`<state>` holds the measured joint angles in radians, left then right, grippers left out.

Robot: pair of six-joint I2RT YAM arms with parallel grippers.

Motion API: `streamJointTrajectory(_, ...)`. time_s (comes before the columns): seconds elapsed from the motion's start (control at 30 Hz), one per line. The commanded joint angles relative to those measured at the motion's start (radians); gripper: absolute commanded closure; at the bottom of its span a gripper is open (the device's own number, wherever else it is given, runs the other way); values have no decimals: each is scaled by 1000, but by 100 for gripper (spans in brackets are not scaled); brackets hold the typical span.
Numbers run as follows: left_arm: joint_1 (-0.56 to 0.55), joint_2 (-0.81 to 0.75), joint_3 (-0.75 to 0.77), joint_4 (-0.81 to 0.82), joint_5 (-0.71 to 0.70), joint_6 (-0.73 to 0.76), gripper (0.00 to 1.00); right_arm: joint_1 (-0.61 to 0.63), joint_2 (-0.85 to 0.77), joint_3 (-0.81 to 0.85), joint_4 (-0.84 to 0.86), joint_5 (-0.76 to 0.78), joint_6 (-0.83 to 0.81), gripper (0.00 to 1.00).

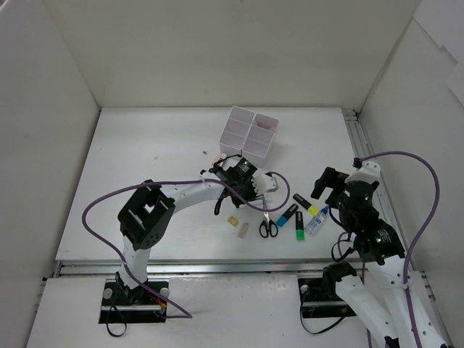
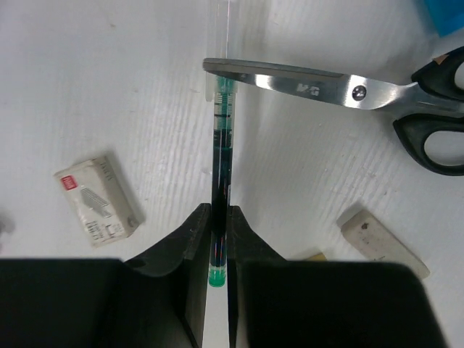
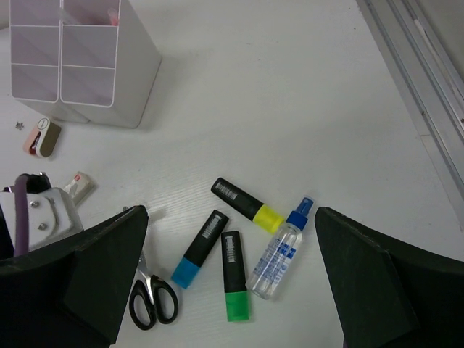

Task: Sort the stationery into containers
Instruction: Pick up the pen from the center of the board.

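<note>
The pen (image 2: 221, 145) we hold is pinched in the left gripper's (image 2: 220, 221) closed jaws, at 6 o'clock from the containers (image 1: 259, 150). Only a pink piece (image 3: 112, 16) looks binned; scissors (image 2: 326, 83), erasers (image 2: 98, 199), highlighters (image 3: 233, 279) and glue bottle (image 3: 281, 250) lie out, the last two under our right gripper's (image 3: 230, 212) spread jaws.

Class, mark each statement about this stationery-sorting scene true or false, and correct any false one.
1. The left fingers are shut on a pen. True.
2. The right fingers grip the bottle. False: they are open and hold nothing; the bottle lies on the table.
3. The scissors lie on the table with blades closed. True.
4. The yellow highlighter, blue highlighter and green highlighter sit in the containers. False: all three lie on the table beside the bottle.
</note>
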<state>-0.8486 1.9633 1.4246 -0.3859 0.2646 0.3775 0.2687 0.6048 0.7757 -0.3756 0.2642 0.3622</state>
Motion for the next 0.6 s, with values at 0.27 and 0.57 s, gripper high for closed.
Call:
streamJointTrajectory(0.27, 34, -174, -35, 68, -183, -86, 100, -6, 81, -6, 95, -109, 35, 2)
streamJointTrajectory(0.57, 54, -363, -150, 292, -114, -218, 100, -6, 179, -153, 567, -471, 251, 2)
